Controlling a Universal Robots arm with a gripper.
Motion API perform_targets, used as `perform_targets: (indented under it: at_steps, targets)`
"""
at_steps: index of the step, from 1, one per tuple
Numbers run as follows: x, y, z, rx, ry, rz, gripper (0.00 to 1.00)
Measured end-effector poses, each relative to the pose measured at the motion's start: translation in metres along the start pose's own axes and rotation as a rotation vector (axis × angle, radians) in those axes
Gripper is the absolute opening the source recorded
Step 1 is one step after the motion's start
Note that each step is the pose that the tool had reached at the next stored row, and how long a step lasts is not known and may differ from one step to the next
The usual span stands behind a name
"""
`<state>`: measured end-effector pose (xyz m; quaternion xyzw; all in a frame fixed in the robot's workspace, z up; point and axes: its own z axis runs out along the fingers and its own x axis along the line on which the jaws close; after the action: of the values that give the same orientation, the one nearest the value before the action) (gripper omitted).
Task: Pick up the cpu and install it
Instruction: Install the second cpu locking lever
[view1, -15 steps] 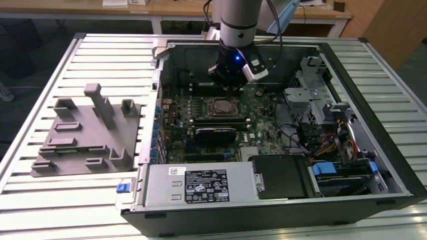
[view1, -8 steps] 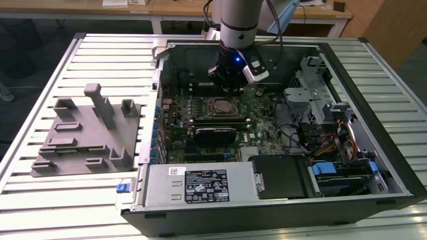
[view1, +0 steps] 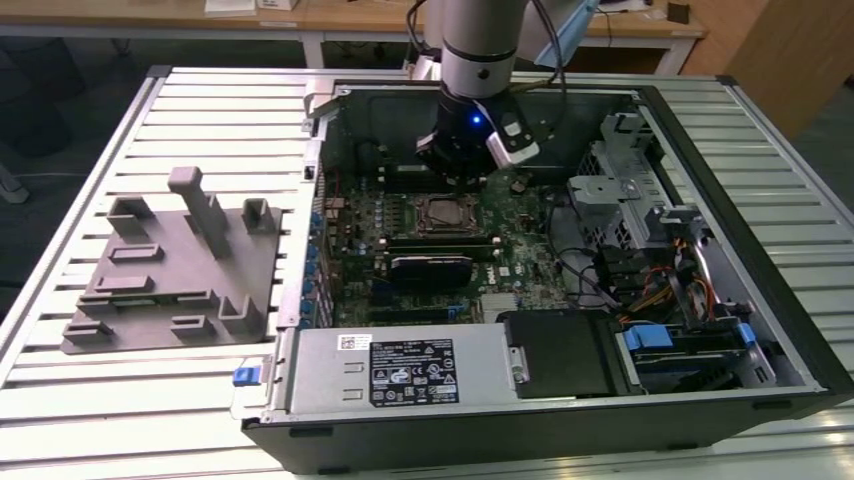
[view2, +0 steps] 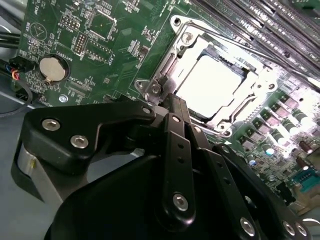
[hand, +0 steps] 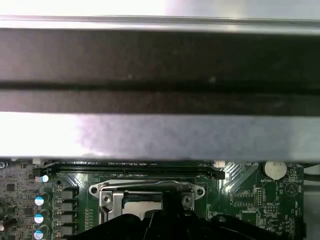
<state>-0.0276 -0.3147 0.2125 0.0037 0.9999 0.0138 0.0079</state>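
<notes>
The cpu (view2: 212, 85) lies flat in the metal-framed socket (view2: 167, 70) on the green motherboard (view2: 115, 35), its pale silvery top glaring under the light. In the exterior view the cpu (view1: 447, 212) is at the middle of the board inside the open computer case (view1: 747, 300). My gripper (view2: 172, 102) hangs just above the socket's edge beside the chip, fingertips together and shut on nothing. In the exterior view the gripper (view1: 461, 178) is just behind the socket. In the first wrist view the gripper (hand: 170, 200) partly covers the cpu (hand: 142, 205).
A big grey plastic fixture block (view1: 174, 265) stands on the slatted table at the exterior view's left. Memory slots (view1: 434, 242), a power supply (view1: 400, 370), a drive cage (view1: 627, 190) and cables (view1: 667, 290) crowd the case. A coin battery (view2: 52, 69) sits near the socket.
</notes>
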Motion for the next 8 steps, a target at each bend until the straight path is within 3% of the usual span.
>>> perform_targets:
  at_steps: [4,8]
  targets:
    - [-0.0003,0.0004,-0.0154,-0.0002,-0.0001,0.0,0.11]
    - [-0.0003,-0.0027,-0.0159,-0.0002,0.0,0.0,0.11]
